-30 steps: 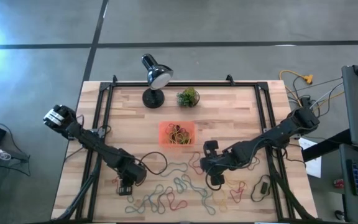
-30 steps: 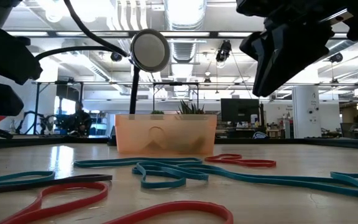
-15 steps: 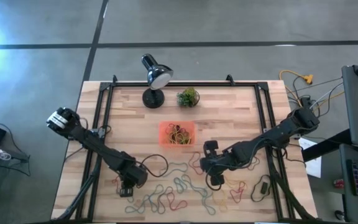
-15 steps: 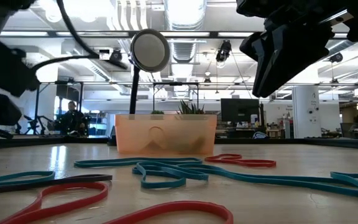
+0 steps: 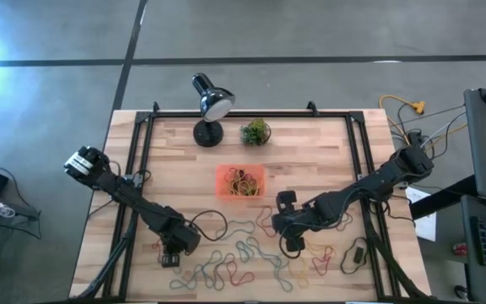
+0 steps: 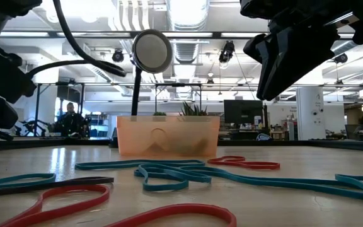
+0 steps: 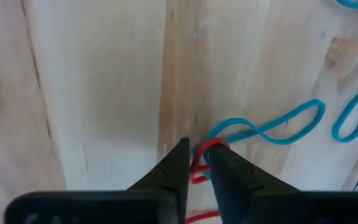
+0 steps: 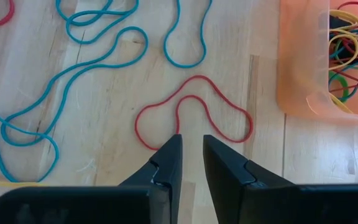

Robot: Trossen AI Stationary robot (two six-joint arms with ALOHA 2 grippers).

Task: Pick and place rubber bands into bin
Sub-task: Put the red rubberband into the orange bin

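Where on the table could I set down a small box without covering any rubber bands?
Bare wood lies between the lamp and the table's left rail, and right of the plant above the right arm. The near edge is crowded with rubber bands around both claws.

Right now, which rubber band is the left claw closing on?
The red band caught between the left claw's fingertips, crossing a blue band. The blue band also runs right up to that claw.

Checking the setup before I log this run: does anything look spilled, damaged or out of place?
Nothing stands out. The bin sits upright with bands inside; the loose rubber bands scattered along the table's near edge are simply awaiting pickup. Lamp and plant stand upright.
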